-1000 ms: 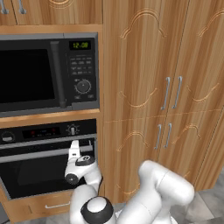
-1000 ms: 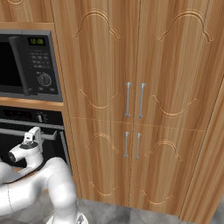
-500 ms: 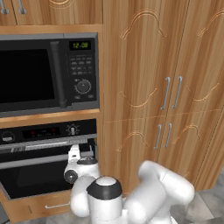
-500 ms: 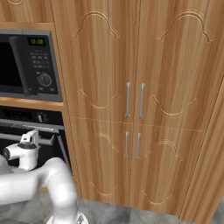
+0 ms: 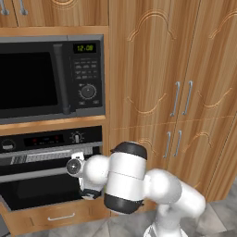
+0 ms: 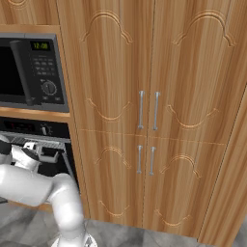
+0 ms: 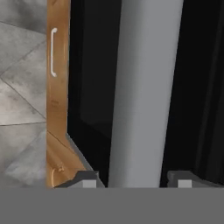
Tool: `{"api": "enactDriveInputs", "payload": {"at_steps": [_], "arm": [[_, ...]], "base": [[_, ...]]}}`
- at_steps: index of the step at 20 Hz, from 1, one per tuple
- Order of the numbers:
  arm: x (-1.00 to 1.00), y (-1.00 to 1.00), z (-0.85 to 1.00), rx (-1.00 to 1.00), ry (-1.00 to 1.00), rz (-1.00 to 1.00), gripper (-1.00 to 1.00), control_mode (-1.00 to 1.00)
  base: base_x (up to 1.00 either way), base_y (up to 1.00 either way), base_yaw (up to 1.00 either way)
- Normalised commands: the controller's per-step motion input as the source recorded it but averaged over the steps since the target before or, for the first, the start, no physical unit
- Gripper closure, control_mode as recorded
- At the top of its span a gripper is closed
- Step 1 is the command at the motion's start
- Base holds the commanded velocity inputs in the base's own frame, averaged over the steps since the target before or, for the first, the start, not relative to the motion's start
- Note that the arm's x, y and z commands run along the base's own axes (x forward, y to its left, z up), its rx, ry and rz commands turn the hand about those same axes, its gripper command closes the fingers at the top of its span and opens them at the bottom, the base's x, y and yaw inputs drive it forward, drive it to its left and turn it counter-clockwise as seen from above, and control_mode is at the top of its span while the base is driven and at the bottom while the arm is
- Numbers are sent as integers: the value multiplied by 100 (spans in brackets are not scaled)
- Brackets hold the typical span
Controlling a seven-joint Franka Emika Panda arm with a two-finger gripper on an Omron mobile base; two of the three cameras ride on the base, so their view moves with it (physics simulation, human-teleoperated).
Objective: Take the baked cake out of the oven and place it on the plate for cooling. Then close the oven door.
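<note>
The black oven (image 5: 46,139) sits under the microwave, its control strip and knobs showing. The oven door (image 5: 37,190) leans slightly outward, with a dark gap under the strip. Its silver bar handle (image 5: 32,174) runs along the top edge. My gripper (image 5: 77,165) is at the handle's right end. In the hand view the handle (image 7: 142,87) runs between my fingertips (image 7: 87,181), and the gripper (image 7: 133,181) straddles it with thin gaps on both sides. From the right, the gripper (image 6: 44,153) is at the oven's front. The cake and the plate are out of view.
A black microwave (image 5: 46,76) with a green clock is right above the oven. A wooden drawer (image 5: 55,215) with a small handle lies under the oven door. Tall wooden cabinet doors (image 6: 149,111) fill the wall to the right. Grey tiled floor lies below.
The oven door's top edge and handle have come outward and down a little, widening the gap. The arm's elbow has swung up in front of the left camera; the hand stays at the handle.
</note>
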Motion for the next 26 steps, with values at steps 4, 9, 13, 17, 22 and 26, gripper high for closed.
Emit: {"api": "enactDriveInputs", "payload": {"at_steps": [4, 9, 13, 17, 22, 26], "arm": [[-71, 20, -36, -6, 4, 0, 100, -100], [-72, 19, -31, -4, 0, 0, 100, -100], [-66, 15, -16, -1, 5, 0, 100, -100], [-60, 9, -8, 0, 10, 0, 100, -100], [-55, 7, -5, 0, 20, 0, 100, -100], [-46, 4, -1, 0, 15, 0, 100, -100]], "base": [[0, 0, 0], [0, 0, 0], [0, 0, 0], [0, 0, 0], [0, 0, 0], [0, 0, 0]]}}
